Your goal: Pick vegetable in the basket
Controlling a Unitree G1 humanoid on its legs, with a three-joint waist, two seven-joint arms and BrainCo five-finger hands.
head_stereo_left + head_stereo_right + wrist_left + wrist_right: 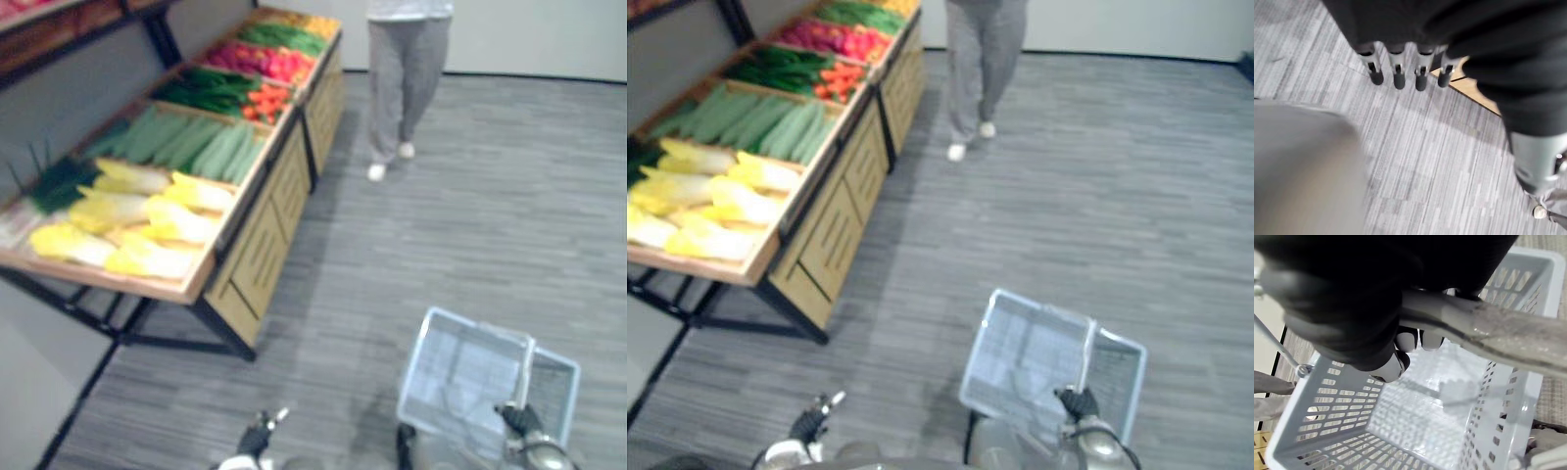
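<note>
**Entry: shop floor, basket run, early stage**

1. Grey striped carpet floor (470,225). It separates the robot from the produce.
2. Long wooden produce stand with sloped bins and slatted fronts (257,245), ahead on the robot's left and well apart from both hands.
3. Person in grey trousers and white shoes (404,69), standing by the stand's far end.
4. Pale grey perforated plastic basket (460,377), hanging low on the robot's right. It holds nothing.
5. Stock on the stand, the task's things:
   - yellow-white leafy cabbages (147,220), nearest
   - pale green long vegetables (196,145), next
   - dark green, red-orange and pink-red lots beyond
6. Grey bar handle (1508,330) of the basket.
7. Right hand (1078,401), fingers curled round the handle and carrying the basket.
8. Left hand (257,431), low by the robot's side, its fingers (1398,73) straight and holding nothing.

**Progress, as judged:** the basket is in hand. No vegetable is taken. What remains is to close on the stand, grasp a vegetable and drop it in.

**View notes:** the eye views give the stand, stock and person. The right wrist view gives the grip and the bare basket bottom. The left wrist view gives the straight fingers, with a wooden corner past them.
</note>
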